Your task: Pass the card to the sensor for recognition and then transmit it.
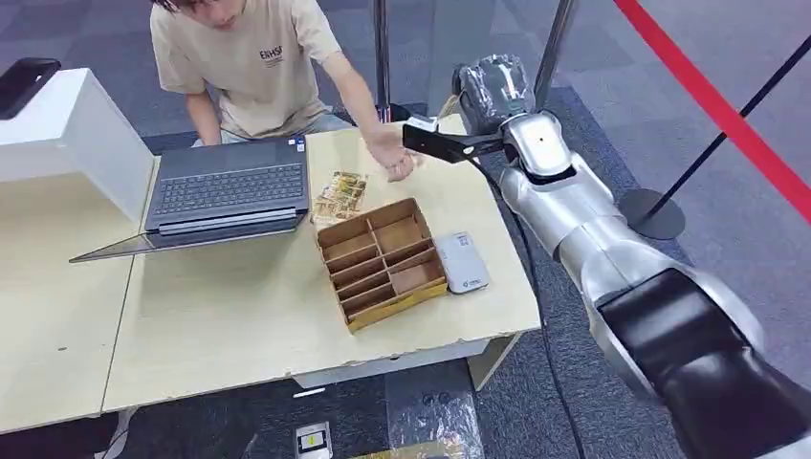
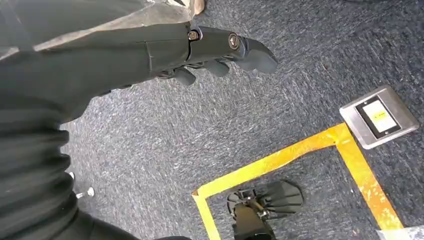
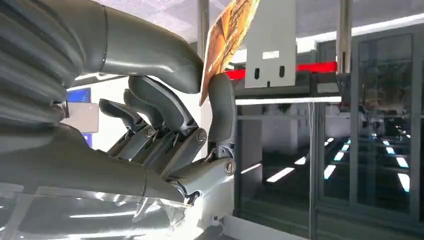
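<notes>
A pale wooden table (image 1: 239, 316) stands on blue-grey carpet (image 2: 200, 130), bearing an open laptop (image 1: 225, 196), a compartmented cardboard tray (image 1: 381, 260) and, just right of it, a white sensor (image 1: 462, 261). The right hand (image 3: 175, 135) pinches the orange card (image 3: 227, 35) between thumb and finger, raised over the table's far right corner near a person's hand (image 1: 394, 158). The left hand (image 2: 220, 52) hangs empty over yellow floor tape (image 2: 280, 160), fingers nearly straight.

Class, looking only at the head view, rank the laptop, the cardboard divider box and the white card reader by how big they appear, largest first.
1. Laptop
2. Cardboard divider box
3. White card reader
All lie on one table at similar distances, so the order looks safe.
</notes>
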You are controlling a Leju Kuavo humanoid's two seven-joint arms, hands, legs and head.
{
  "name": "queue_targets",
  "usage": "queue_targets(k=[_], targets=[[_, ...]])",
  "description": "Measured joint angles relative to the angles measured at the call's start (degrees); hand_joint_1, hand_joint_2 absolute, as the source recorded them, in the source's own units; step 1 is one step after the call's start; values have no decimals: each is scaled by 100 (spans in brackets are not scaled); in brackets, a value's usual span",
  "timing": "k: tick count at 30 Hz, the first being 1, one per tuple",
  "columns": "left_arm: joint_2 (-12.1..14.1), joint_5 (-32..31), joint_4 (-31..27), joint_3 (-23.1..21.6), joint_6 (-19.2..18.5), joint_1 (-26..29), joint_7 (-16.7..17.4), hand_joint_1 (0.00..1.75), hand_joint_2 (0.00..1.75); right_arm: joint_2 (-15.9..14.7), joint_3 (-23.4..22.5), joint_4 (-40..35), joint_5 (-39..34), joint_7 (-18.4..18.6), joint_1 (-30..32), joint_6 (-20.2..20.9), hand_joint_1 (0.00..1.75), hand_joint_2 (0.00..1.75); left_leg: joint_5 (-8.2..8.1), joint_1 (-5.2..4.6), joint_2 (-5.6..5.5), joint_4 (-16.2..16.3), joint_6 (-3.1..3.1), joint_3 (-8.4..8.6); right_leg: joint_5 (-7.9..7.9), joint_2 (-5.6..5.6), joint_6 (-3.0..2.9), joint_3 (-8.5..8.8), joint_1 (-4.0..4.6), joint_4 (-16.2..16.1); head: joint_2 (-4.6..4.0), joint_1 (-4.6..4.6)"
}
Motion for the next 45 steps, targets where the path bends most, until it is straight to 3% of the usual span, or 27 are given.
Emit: queue_targets(k=[12,13,14,15,20,26,30,34,38,45], targets=[[0,11,0,-9,2,0,-2,0,175,-22,-7,72,4,-48,54,-2,175,175,0,0,0,0,0,1,0,0,0,0,0,0,0,0],[0,13,0,-11,0,0,-2,0,175,-28,-13,72,-26,-48,70,-4,21,175,0,0,0,0,0,1,0,0,0,0,0,0,0,0],[0,22,0,-11,0,0,-2,0,175,-33,-26,72,-79,-48,86,-2,0,175,0,0,0,0,0,1,0,0,0,0,0,0,0,0],[0,30,0,-9,0,1,-2,0,175,-42,-44,72,-124,-48,101,9,0,0,0,0,0,0,0,1,0,0,0,0,0,0,0,0],[0,107,0,-11,2,1,-11,0,175,-59,-238,74,-635,-179,153,238,0,0,0,0,0,0,0,2,0,0,0,0,0,0,0,0],[15,301,0,-9,81,58,-107,0,175,-61,-1014,-28,-2951,-963,283,743,0,0,-1,0,-1,0,0,0,0,0,0,1,0,0,0,0],[66,424,2,-9,90,141,-190,0,175,-63,-1571,-369,-4268,-1353,577,1326,0,0,-2,1,1,0,-1,2,-1,1,0,1,1,0,0,0],[146,546,9,4,114,224,-234,0,175,-83,-1962,-1142,-5382,-1299,1219,1731,0,0,-2,2,-2,0,-1,7,-5,-1,0,5,3,0,0,-2],[245,710,13,28,175,347,-350,0,175,-146,-2125,-2305,-6315,-957,2314,1630,0,0,-12,7,-10,-1,-1,19,-16,-4,-3,22,7,-2,0,2],[409,896,33,109,271,570,-413,0,175,-223,-2343,-4224,-7005,-818,4030,1469,0,0,-29,6,-8,-1,-2,26,-33,-2,-4,24,8,-1,0,0]])
